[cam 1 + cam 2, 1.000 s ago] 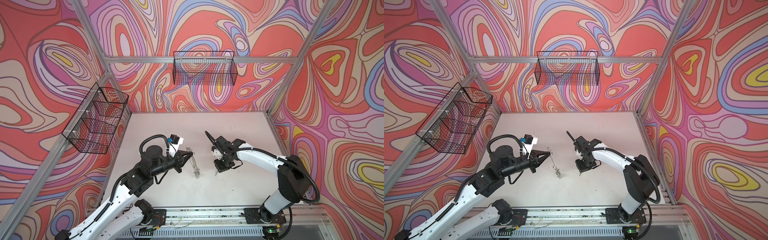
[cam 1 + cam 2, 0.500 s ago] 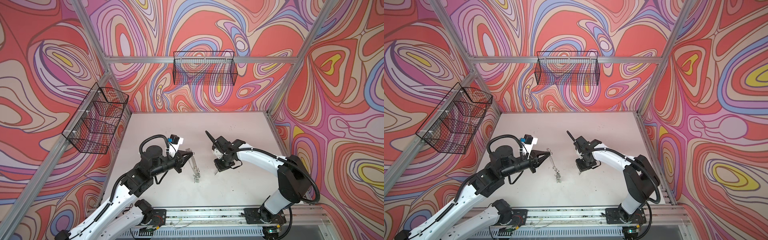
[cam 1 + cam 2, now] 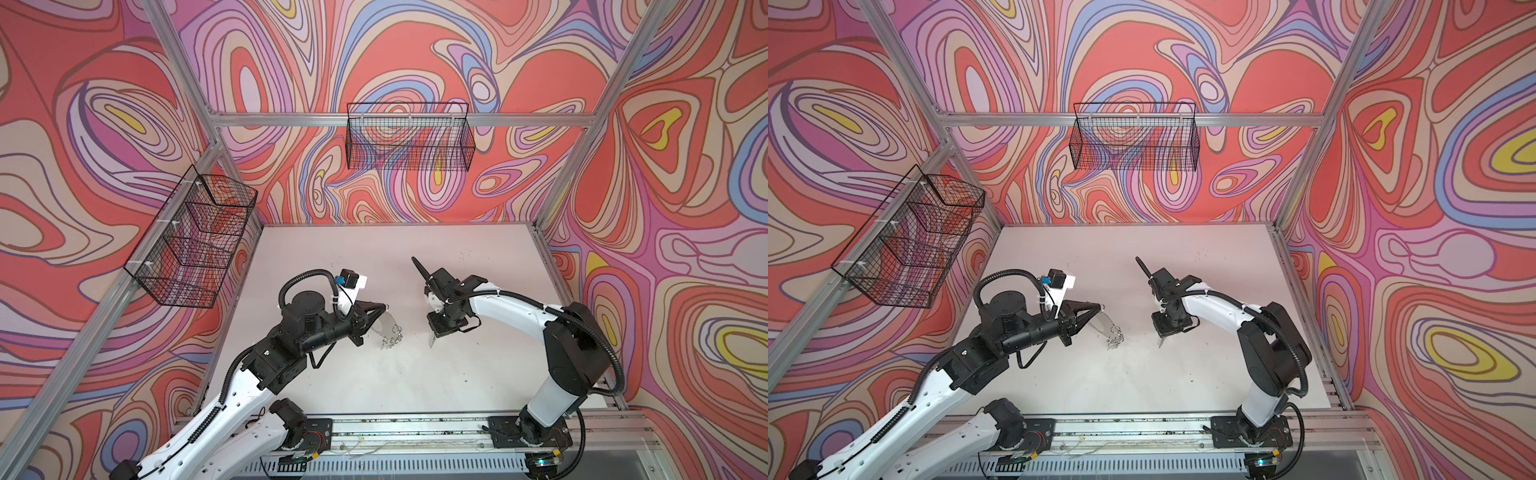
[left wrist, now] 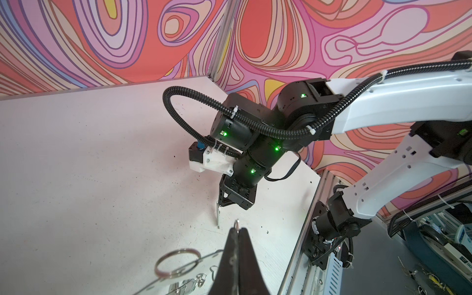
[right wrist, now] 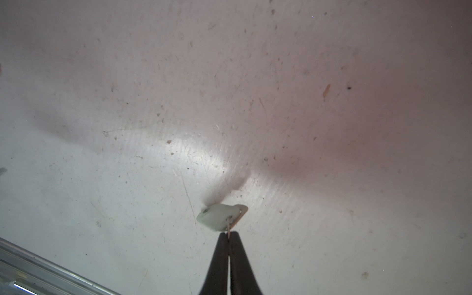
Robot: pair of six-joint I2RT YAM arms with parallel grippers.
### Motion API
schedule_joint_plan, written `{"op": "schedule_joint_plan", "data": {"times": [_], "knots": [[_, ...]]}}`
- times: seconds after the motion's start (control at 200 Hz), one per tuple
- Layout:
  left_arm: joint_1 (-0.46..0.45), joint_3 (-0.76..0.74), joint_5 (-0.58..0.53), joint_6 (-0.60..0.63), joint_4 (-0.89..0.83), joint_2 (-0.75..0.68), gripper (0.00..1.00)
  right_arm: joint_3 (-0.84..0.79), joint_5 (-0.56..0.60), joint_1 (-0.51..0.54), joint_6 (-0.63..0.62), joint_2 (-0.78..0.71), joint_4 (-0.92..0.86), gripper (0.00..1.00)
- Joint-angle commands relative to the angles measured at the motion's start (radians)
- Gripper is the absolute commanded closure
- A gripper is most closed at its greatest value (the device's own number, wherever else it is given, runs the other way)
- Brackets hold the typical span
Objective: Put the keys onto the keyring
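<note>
Keyring (image 3: 385, 323) clamped in left pincer (image 3: 385, 308), right pincer (image 5: 229, 234) pinching key (image 5: 216, 217), pale head clear only wrist-side

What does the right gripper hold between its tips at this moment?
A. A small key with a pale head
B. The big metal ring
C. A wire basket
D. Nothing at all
A: in the right wrist view the right gripper is shut on the thin metal part of a small key with a pale head.
</note>
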Motion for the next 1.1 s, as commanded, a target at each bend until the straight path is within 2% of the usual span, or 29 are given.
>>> {"op": "schedule_joint_plan", "data": {"times": [0.0,0.421,1.097], "knots": [[-0.002,-0.002,0.003,-0.005,0.047,-0.011,1.0,0.033,-0.001,-0.01,-0.017,0.037,0.021,1.0],[-0.003,-0.001,0.001,-0.002,0.044,-0.01,1.0,0.11,-0.02,-0.015,-0.013,0.171,0.079,1.0],[-0.003,-0.005,0.002,-0.008,0.048,-0.011,1.0,0.043,-0.015,-0.016,0.026,0.153,0.147,1.0]]}}
